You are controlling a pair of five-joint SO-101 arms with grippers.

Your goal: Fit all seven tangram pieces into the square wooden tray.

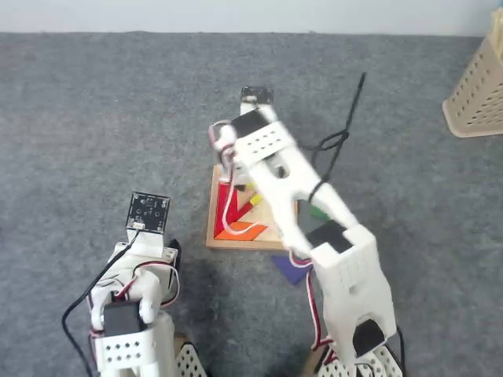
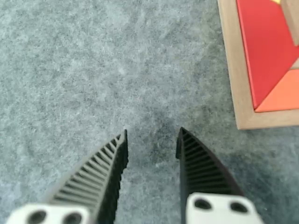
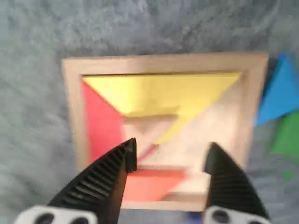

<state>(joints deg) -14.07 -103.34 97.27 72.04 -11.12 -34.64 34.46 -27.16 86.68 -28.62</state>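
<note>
1. The square wooden tray (image 3: 159, 63) looks roughly half filled, with bare wood left inside.
2. The right gripper (image 3: 171, 145) hovers above the tray, jaws wide and empty. The left gripper (image 2: 153, 135) hangs beside the tray, jaws apart and empty.
3. The yellow triangle (image 3: 163, 93), red triangle (image 3: 100, 126) and orange piece (image 3: 149, 184) are seated in the tray.
4. The blue piece (image 3: 280, 91), green piece (image 3: 285, 135) and purple piece (image 1: 292, 269) wait just outside the tray.
5. I cannot make out the seventh piece; the tray's middle is blurred.

The tan tray (image 3: 163, 62) holds a red piece (image 3: 100, 126), yellow piece (image 3: 159, 91) and orange piece (image 3: 149, 184) on grey carpet (image 3: 140, 23).
</note>
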